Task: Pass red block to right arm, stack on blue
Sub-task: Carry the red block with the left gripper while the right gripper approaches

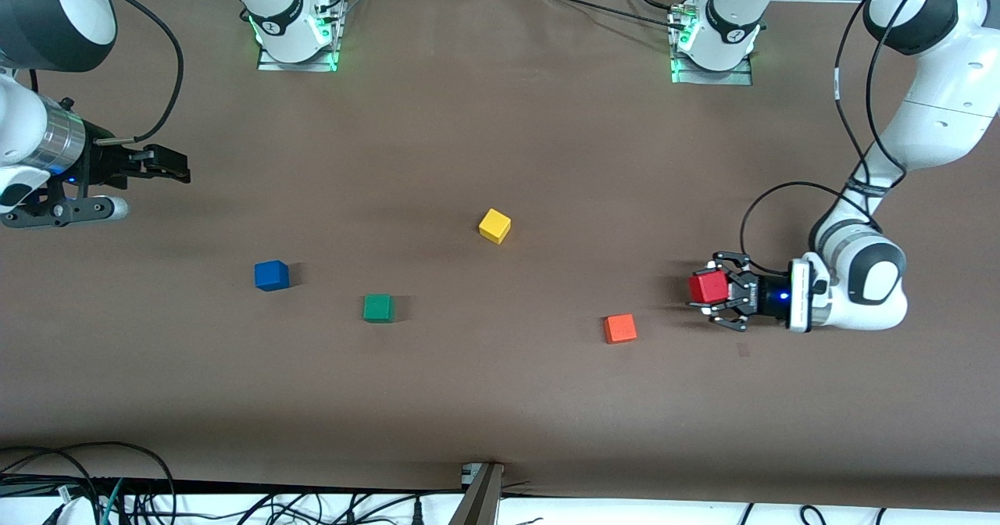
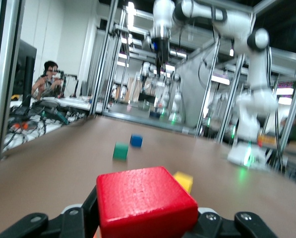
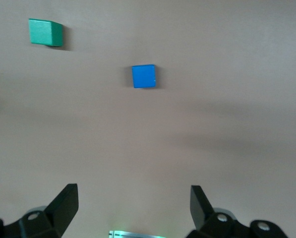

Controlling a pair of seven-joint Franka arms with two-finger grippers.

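1. Nearest the front camera you have the orange cube (image 1: 620,328), resting on the brown surface (image 1: 500,400) toward the left arm's end.
2. Just beside it, a little farther from the camera and apart from it, you see the left pincer (image 1: 707,292) clamped on the red block (image 1: 708,287). The pincer lies roughly level, pointing toward the right arm's end. In the left wrist view the red block (image 2: 145,201) sits between the black fingers (image 2: 63,223), filling the lower middle of the view.
3. Look toward the middle of the surface for the green cube (image 1: 378,308); it stands alone, about as near the camera as the red block.
4. The blue cube (image 1: 271,275) lies a bit farther from the camera than the green one, toward the right arm's end, with nothing on it.
5. The yellow cube (image 1: 494,225) sits farther still, near the centre, well apart from the others.
6. The right pincer (image 1: 176,167) waits over the right arm's end of the surface with its jaws spread wide and nothing between them; its wrist view shows the blue cube (image 3: 144,76) and the green cube (image 3: 45,31) past the parted fingers (image 3: 66,203).
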